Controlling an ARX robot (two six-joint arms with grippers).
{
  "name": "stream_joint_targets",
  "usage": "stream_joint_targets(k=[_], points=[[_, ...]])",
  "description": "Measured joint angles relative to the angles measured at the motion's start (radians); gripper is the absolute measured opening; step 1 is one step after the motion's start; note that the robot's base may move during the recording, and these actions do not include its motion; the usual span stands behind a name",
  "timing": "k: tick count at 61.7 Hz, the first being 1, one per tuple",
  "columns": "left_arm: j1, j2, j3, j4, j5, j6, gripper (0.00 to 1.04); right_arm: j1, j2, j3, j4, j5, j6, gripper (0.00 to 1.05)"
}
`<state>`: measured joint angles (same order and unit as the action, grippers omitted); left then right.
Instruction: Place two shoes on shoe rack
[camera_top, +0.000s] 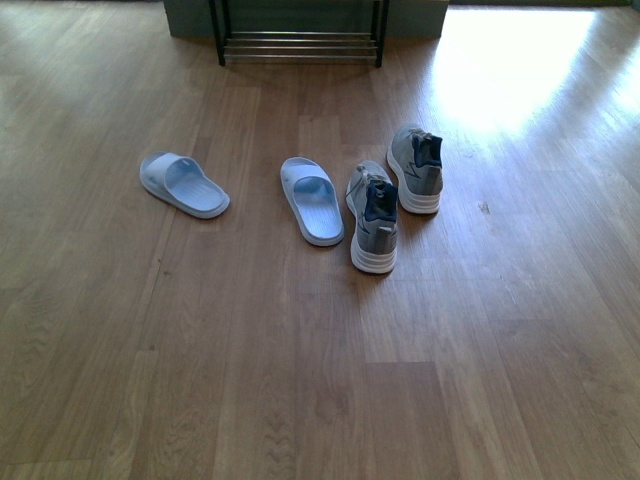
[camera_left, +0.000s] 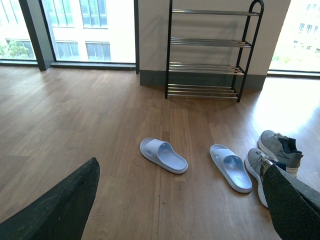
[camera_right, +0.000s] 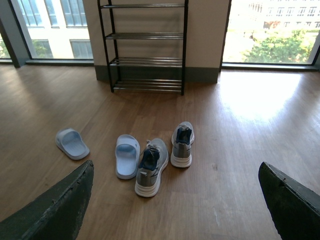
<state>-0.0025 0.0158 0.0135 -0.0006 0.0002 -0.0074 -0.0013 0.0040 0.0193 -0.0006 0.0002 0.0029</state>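
Observation:
Two grey knit sneakers stand on the wooden floor: one (camera_top: 373, 215) nearer me, the other (camera_top: 416, 167) further right and back. Left of them lie two pale blue slides, one (camera_top: 312, 199) beside the near sneaker and one (camera_top: 183, 184) apart at the left. The shoe rack (camera_top: 299, 45) with black frame and chrome bars stands against the far wall, its shelves bare (camera_left: 210, 42). Neither arm shows in the front view. My left gripper (camera_left: 180, 200) is open, high above the floor short of the slides. My right gripper (camera_right: 175, 200) is open too, short of the sneakers (camera_right: 150, 165).
Grey skirting wall (camera_top: 420, 20) runs behind the rack. Tall windows (camera_left: 90, 25) flank it. A bright sun patch (camera_top: 510, 60) lies on the floor at the right. Bare wooden floor (camera_top: 300, 380) stretches between me and the shoes.

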Motion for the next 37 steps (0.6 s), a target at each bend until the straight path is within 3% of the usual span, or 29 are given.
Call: stream_joint_targets(k=[37], points=[[0.0, 0.0, 0.0, 0.0, 0.0, 0.0, 0.95, 0.0, 0.0, 0.0, 0.0, 0.0, 0.0, 0.96]])
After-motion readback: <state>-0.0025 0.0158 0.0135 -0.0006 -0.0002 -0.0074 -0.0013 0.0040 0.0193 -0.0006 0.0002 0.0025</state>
